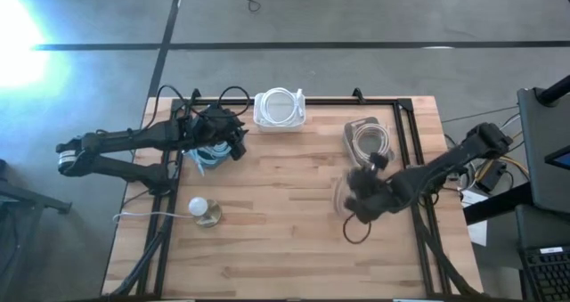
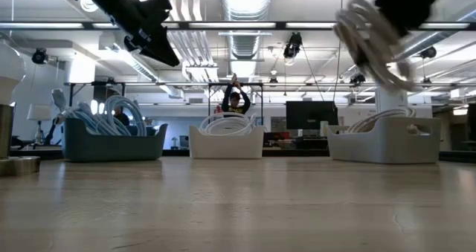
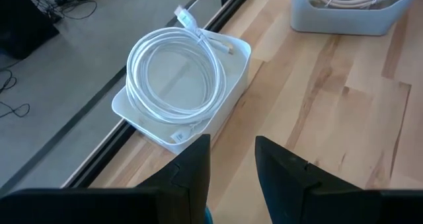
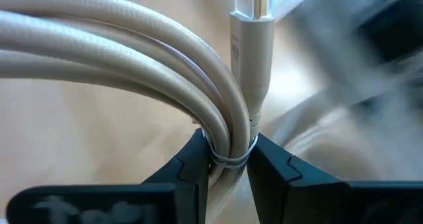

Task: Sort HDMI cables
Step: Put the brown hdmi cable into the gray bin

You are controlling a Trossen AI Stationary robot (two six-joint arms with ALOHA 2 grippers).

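Beige coil (image 4: pixel 132 59) pinched in my right gripper (image 4: pixel 228 159), its bin just behind.

High view: my right gripper (image 1: pixel 361 201) hangs near the beige bin (image 1: pixel 368 138), closer than the left. Low view: coil (image 2: pixel 368 40) dangles above the table, hoop tilted. Left wrist: my left gripper (image 3: pixel 232 159) is parted, holding nothing, facing the white coil (image 3: pixel 177 72). Right wrist: fingers clamp the coil's tie.
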